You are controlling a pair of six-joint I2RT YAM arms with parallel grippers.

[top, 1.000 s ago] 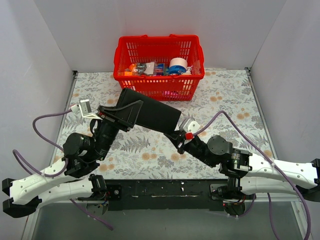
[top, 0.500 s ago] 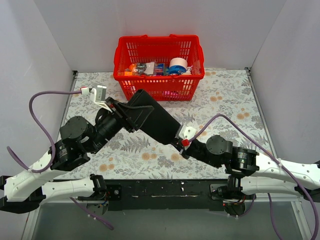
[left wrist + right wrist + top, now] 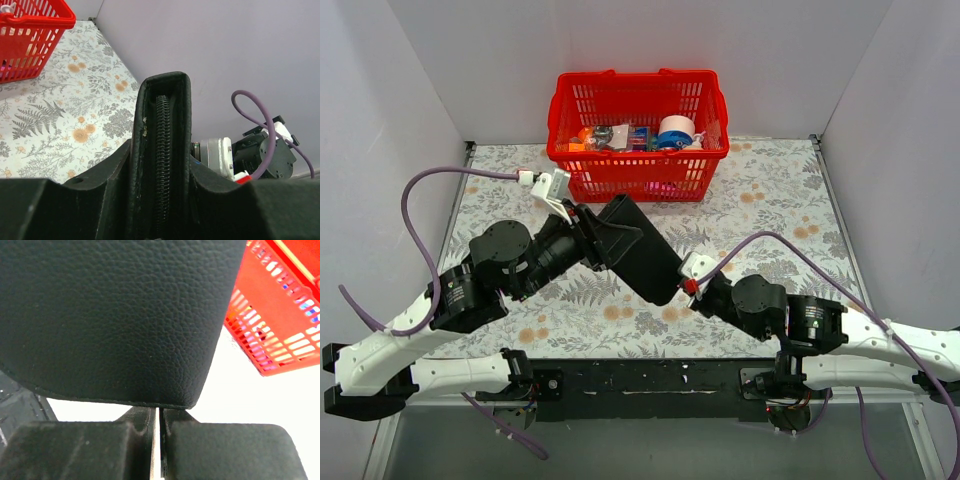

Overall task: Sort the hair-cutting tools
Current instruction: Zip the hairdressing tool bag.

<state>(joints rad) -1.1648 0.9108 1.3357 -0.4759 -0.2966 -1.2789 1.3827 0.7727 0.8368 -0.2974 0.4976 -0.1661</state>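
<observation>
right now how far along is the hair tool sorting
Done: nothing visibly sorted; no scissors or comb in view. In hand: the black pouch, clamped at its zip end by the left gripper, with the right gripper shut empty at its lower corner. Left: all the sorting.

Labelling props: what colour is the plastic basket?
Red; the basket shows best in the top external view.

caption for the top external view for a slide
Left hand grips a black pouch over the table, right hand shut at its lower corner, red basket behind.
</observation>
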